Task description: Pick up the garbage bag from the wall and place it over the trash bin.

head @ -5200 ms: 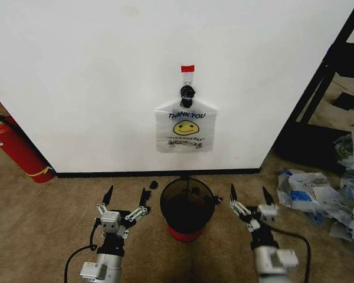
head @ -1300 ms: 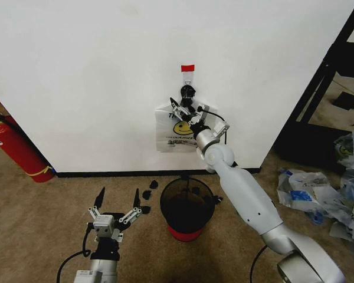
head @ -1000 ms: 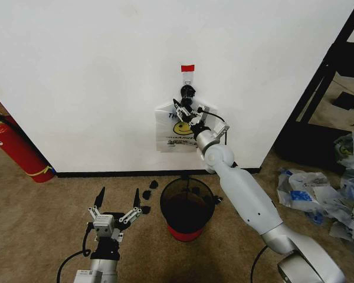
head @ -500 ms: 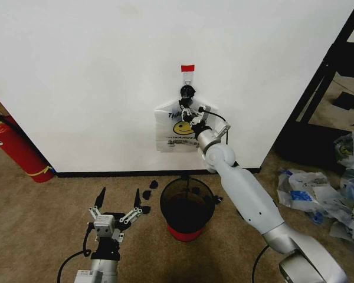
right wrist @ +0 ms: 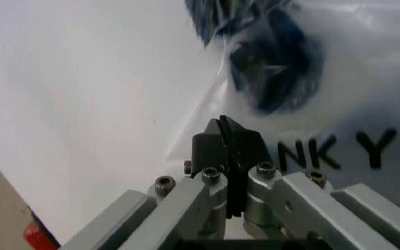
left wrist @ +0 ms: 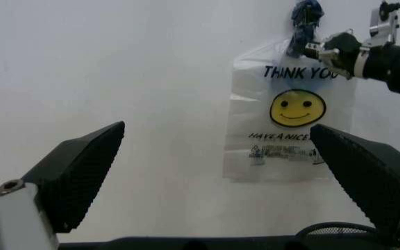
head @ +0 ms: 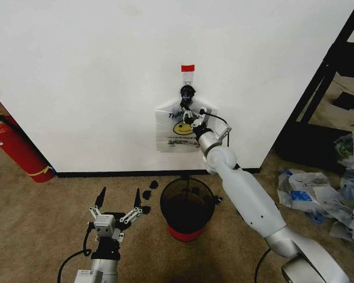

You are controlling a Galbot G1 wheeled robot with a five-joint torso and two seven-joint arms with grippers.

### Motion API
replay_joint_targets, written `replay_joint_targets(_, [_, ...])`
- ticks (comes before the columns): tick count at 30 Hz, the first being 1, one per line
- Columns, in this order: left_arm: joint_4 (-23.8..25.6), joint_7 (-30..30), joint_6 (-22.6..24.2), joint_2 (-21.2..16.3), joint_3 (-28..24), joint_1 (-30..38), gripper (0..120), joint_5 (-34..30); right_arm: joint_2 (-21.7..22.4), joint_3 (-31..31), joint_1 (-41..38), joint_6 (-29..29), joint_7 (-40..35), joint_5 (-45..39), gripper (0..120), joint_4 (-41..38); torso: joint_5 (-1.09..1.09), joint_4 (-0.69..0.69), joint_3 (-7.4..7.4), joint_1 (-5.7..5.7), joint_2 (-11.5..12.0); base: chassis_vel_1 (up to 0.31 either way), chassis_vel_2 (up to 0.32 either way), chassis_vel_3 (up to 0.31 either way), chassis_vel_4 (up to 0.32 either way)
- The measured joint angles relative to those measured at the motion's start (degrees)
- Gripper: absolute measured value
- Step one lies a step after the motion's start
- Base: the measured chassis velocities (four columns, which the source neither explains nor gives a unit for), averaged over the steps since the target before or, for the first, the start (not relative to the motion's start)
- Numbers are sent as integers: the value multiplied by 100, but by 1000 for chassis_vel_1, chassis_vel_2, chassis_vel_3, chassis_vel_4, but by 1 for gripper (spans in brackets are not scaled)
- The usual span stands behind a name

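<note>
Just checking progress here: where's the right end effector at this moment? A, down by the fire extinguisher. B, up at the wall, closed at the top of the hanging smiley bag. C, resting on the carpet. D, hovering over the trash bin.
B: the right end effector is raised to the wall with its fingers pressed together at the upper edge of the garbage bag, just below the dark bundle it hangs from.

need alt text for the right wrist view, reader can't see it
Close-up of the right hand, fingers pressed shut, against the top of the bag hanging on a white wall, beside its "THANK YOU" lettering. The bag's bunched blue handles sit just beyond the fingertips.
</note>
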State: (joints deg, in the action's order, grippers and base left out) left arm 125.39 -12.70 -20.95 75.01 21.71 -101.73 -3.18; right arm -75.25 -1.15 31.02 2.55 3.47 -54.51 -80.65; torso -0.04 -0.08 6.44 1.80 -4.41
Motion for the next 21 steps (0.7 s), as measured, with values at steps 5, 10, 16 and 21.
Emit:
replay_joint_targets(5, [-39,0,-13,-1,-4,13,100,-9,148,-30,254,37,53,208,0,-202,0,-1,0,0,0,0,0,0,0])
replay_joint_targets(10, [-59,1,-15,-4,-26,33,100,-13,149,65,304,46,-31,203,0,-246,0,0,0,0,0,0,0,0,0])
replay_joint_targets(16, [-61,3,-35,-2,-24,8,100,-13,41,200,-19,21,-160,42,4,-100,-1,0,0,0,0,0,0,0,0])
replay_joint_targets(21, [-61,5,-38,7,-21,10,100,-13,5,205,-97,14,-237,39,16,-1,0,0,0,0,0,0,0,0,0])
